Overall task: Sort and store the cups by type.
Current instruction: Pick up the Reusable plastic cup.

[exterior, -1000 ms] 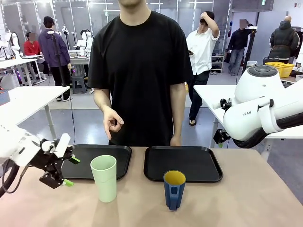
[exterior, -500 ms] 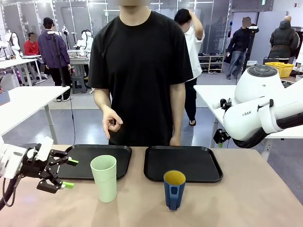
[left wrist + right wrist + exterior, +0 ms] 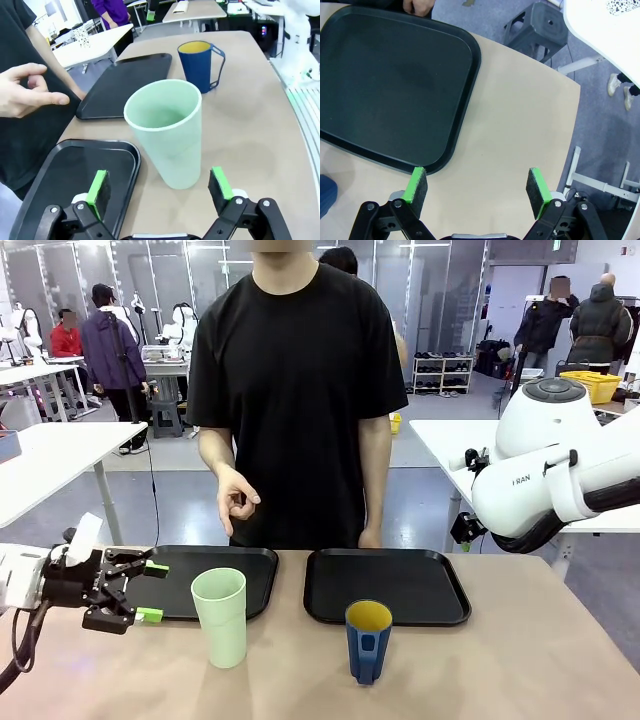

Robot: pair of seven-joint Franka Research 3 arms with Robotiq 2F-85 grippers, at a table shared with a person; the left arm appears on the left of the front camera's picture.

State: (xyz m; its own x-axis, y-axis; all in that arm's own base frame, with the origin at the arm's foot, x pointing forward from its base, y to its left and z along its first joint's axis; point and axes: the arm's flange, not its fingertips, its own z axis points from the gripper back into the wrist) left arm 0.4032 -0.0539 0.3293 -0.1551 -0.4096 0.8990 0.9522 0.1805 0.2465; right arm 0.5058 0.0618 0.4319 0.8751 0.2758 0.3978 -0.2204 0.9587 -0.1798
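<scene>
Well, beige tabletop (image 3: 520,660), busy lab behind. Tall mint-green plastic tumbler (image 3: 220,616) stands before left flat black plastic tray (image 3: 185,580), dark-blue yellow-lined mug (image 3: 368,640) before right tray (image 3: 400,585) (both upright). My left gripper (image 3: 152,591) gapes beside tumbler; right gripper (image 3: 477,187) gapes too.

A pale mint-green tumbler (image 3: 220,616) stands upright near the tabletop's left-centre. A dark blue mug (image 3: 368,641), yellow inside, stands upright right of it, well apart, nearer the front edge.

The left gripper (image 3: 152,591) hangs low and level just left of the mint-green tumbler (image 3: 220,617), jaws spread wide toward it and holding nothing. The right arm (image 3: 545,480) sits folded, raised well to the right of the tumbler, and the right gripper (image 3: 477,192) faces downward with its jaws wide apart and empty.
</scene>
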